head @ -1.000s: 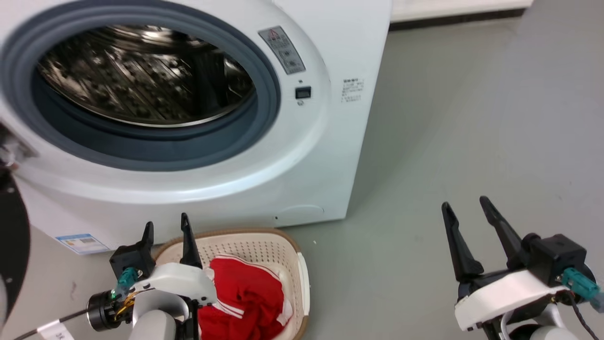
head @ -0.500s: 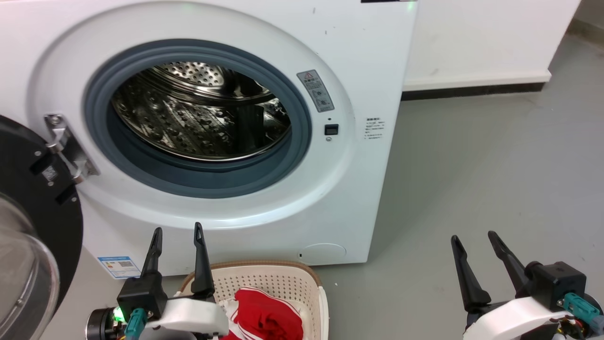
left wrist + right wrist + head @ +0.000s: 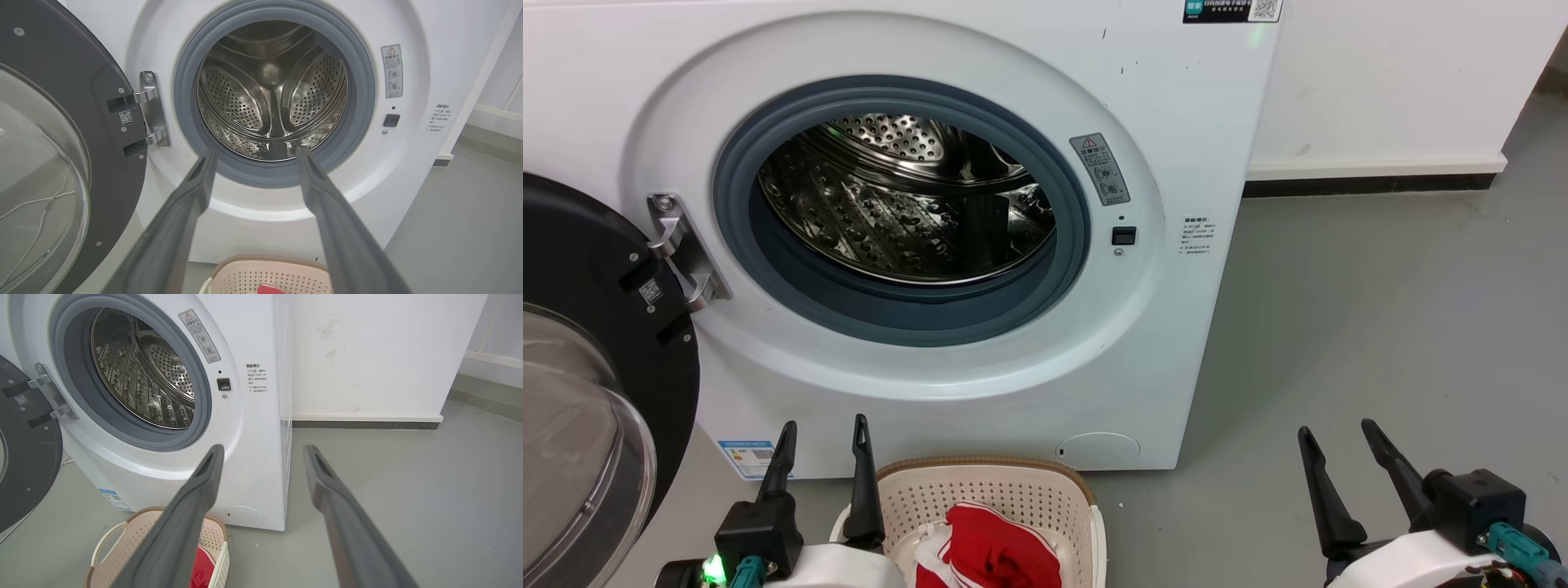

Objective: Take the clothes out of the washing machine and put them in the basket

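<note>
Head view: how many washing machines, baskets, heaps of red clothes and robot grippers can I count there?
washing machine: 1
basket: 1
red clothes heap: 1, lying in the basket
grippers: 2, the left gripper and the right gripper, both with fingers apart
Total: 5

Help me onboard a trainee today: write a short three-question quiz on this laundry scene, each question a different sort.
1. True or false: the washing machine has its door swung open.
2. Where do the red clothes lie? A) in the drum B) in the basket C) on the floor
3. In a word: how do the fingers of the left gripper and the right gripper stand?
Key: 1 true. 2 B. 3 open, holding nothing.
</note>
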Available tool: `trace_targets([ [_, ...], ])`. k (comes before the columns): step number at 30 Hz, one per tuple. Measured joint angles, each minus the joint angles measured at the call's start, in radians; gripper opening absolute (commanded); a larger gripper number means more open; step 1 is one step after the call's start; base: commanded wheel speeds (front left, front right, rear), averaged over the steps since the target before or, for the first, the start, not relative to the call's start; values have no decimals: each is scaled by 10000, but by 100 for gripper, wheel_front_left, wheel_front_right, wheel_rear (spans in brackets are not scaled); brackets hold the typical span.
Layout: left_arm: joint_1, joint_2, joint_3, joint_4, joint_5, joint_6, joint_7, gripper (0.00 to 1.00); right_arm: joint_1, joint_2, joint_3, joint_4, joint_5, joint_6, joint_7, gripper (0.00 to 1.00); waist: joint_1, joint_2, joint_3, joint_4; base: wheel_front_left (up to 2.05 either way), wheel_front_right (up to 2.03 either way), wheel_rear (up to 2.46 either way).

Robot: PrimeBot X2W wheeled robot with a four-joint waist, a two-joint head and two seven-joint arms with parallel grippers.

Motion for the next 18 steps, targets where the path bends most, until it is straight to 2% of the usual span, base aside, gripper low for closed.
trace_targets([
  [14, 2, 198, 10, -90, -25, 40, 144, 100, -12, 0, 61, 59, 63, 0, -44, 100, 1, 0, -47, -4, 0, 0, 0],
  [15, 2, 207, 8, -90, -48, 40, 142, 0, -13, 0, 61, 61, 65, 0, -44, 0, 0, 0, -50, -13, 0, 0, 0],
  [18, 77, 161, -38, 125, -84, 40, 146, 0, 71, -2, 61, 297, 69, 0, -29, 0, 1, 0, -52, -17, 0, 0, 0],
])
